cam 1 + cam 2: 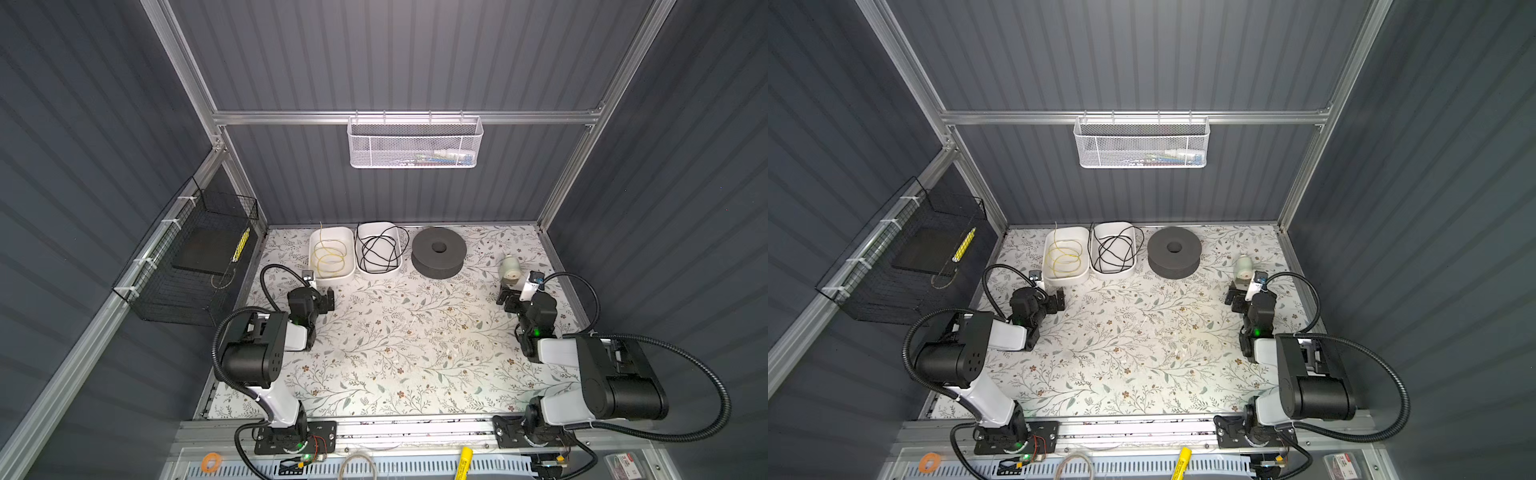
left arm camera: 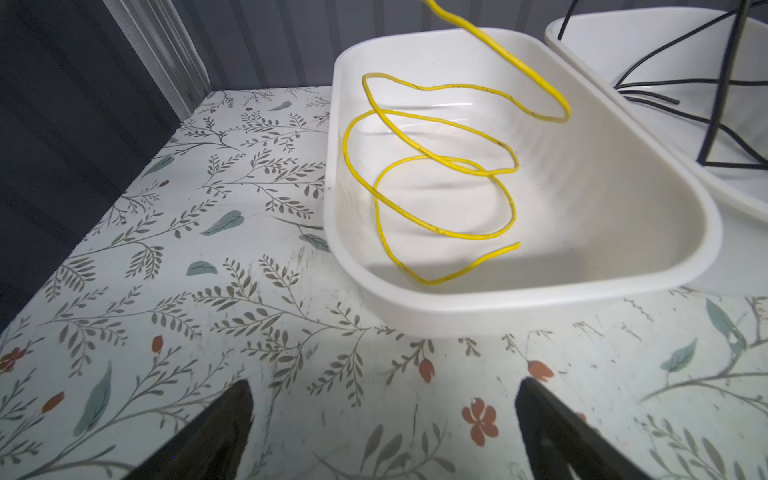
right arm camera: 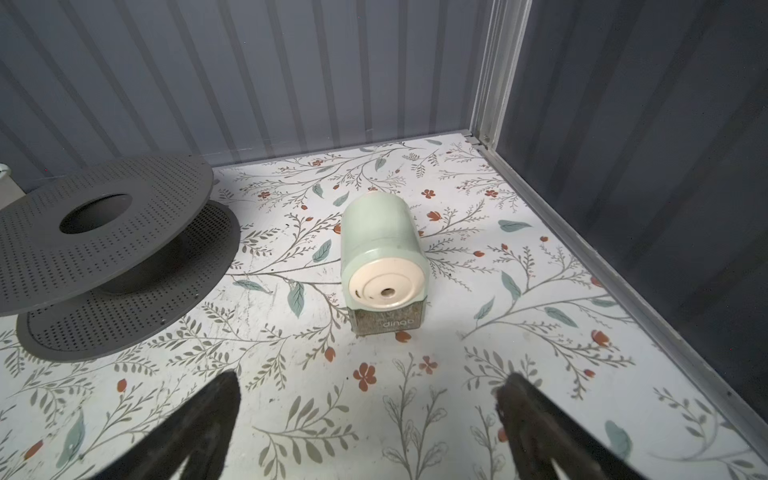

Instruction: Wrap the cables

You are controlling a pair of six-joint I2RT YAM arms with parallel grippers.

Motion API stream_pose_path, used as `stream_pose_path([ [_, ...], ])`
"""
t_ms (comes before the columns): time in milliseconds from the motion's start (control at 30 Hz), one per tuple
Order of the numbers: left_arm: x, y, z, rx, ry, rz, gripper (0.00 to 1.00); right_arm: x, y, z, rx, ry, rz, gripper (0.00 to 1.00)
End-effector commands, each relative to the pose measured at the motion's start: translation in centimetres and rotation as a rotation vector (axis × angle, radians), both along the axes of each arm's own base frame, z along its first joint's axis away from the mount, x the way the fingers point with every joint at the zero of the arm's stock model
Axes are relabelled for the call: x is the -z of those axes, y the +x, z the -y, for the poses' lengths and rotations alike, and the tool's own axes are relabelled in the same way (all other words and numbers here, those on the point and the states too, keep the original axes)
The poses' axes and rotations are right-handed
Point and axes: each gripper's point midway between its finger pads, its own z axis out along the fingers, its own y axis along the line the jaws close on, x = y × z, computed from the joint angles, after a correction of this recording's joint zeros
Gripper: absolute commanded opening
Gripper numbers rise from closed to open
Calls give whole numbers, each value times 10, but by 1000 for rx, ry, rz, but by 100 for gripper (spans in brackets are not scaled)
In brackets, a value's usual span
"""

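Lying in loose tangled loops, the long thin black cord (image 1: 378,251) sits in the right-hand white rounded plastic tub (image 1: 378,275) at the back of the floral-patterned table (image 1: 395,353), with strands overhanging the rim. The matching tub (image 1: 332,281) touching it on the left holds a thin yellow wire coil (image 1: 329,257). A grey perforated spool (image 1: 438,251) stands just to the right.

Legible writing appears only in the right wrist view. The clear base of the mint-green, cream-faced pencil sharpener (image 3: 384,237) bears pale lettering that seems to read "dingo". A red-and-white packet label (image 1: 623,462) is too small to read.

The left gripper (image 2: 384,399) has its jaws spread wide and holds nothing, above the table before the yellow-wire tub. The right gripper (image 3: 370,399), equally wide and empty, faces the sharpener without touching it.
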Motion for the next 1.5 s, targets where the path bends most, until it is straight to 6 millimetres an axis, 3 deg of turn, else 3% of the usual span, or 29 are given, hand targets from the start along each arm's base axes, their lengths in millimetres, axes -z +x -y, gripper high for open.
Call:
stream_pose_path([
  [0,1,1,-3,-17,-4,0,99,-6,4,-2,-14,-2,18,99],
  [1233,1,0,-4,-17,-2,2,100,-7,4,-1,-13,-2,19,99],
  [1400,-28,4,-7,-39,1,-21,99,-17,2,2,13,-8,22,99],
  [1467,-50,5,-7,-35,10,0,99,-27,4,3,27,-13,-19,99],
])
